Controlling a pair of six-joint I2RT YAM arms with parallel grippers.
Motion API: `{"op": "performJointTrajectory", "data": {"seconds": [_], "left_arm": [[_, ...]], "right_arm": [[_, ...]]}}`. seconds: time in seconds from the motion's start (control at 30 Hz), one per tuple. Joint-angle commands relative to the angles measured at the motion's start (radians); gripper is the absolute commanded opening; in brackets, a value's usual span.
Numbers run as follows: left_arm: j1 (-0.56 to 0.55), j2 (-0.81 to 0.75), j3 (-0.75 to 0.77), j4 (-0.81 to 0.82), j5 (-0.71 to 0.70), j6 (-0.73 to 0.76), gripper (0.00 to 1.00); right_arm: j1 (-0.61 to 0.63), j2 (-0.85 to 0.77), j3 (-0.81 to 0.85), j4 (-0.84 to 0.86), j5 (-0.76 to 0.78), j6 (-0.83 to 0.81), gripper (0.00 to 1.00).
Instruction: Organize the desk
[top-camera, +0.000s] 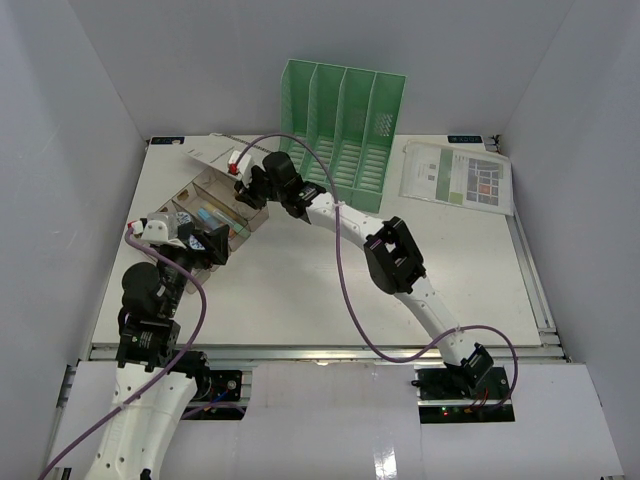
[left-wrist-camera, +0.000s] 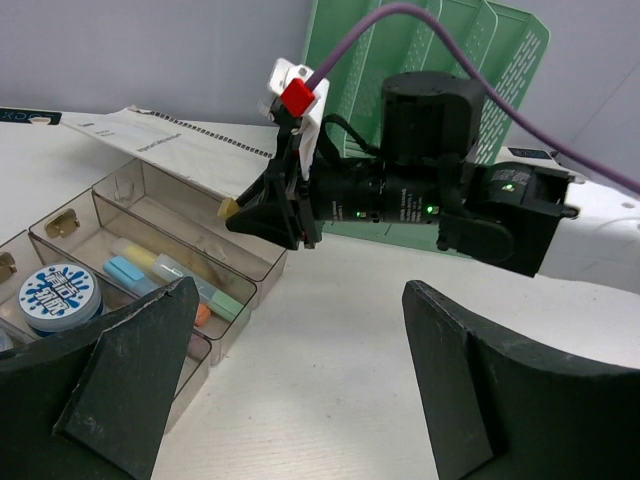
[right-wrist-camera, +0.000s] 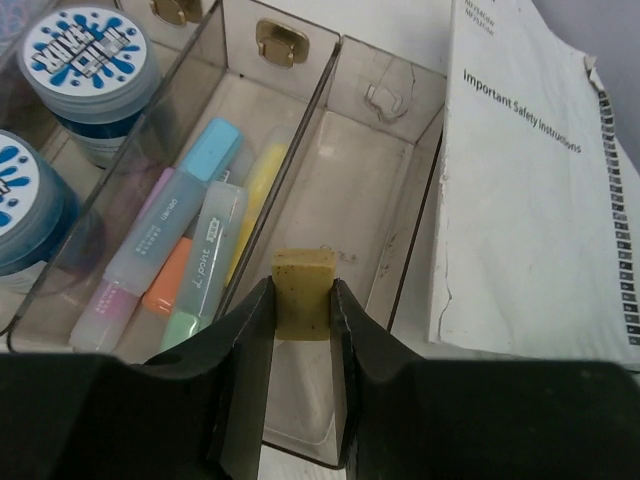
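Reaching across from the near right, the right arm ends over the clear compartment box (top-camera: 215, 212), which sits toward the far left corner of the desk (top-camera: 300, 300), the broad white tabletop that carries everything here. Seen from above, the right gripper (top-camera: 243, 192) hangs over the box's far end, while the left gripper (top-camera: 207, 245) waits at the box's near end. A green file rack (top-camera: 345, 125) stands at the middle of the far edge, a printed leaflet (top-camera: 458, 177) lies at the far right corner, and a spiral-bound booklet (top-camera: 205, 155) lies just beyond the box.

In the left wrist view, that gripper's own fingers (left-wrist-camera: 130, 380) stand wide apart with nothing between them, pointed at bare tabletop beside the box. Ahead, the right gripper's tips pinch a small tan block (left-wrist-camera: 228, 208) above the box's outermost compartment; highlighters (left-wrist-camera: 175, 282) and a round blue-lidded tub (left-wrist-camera: 58, 297) fill the neighbouring ones.

In the right wrist view, the fingers (right-wrist-camera: 240, 340) are clamped on either side of the tan block, probably an eraser, directly over the bare compartment (right-wrist-camera: 350, 210) next to the booklet, whose cover reads "Important Safety Instructions".

The step in hand looks like placing the block into that free compartment. The next move calls for parting the fingers from here, above the compartment, clear of the highlighters on one side and the wall beside the booklet on the other, so the block drops flat.
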Motion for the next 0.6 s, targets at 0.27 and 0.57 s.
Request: {"op": "performJointTrajectory", "data": {"seconds": [0.27,0.57], "left_arm": [[0.005,0.011,-0.001,-0.005,0.000,0.010,0.94],[0.005,0.099,-0.004,-0.007,-0.046,-0.034,0.93]], "right_arm": [[0.008,-0.003,0.018,0.142,0.085,0.024,0.67],[-0.033,-0.188,-0.003,-0.159,-0.174,-0.163,0.86]]}}
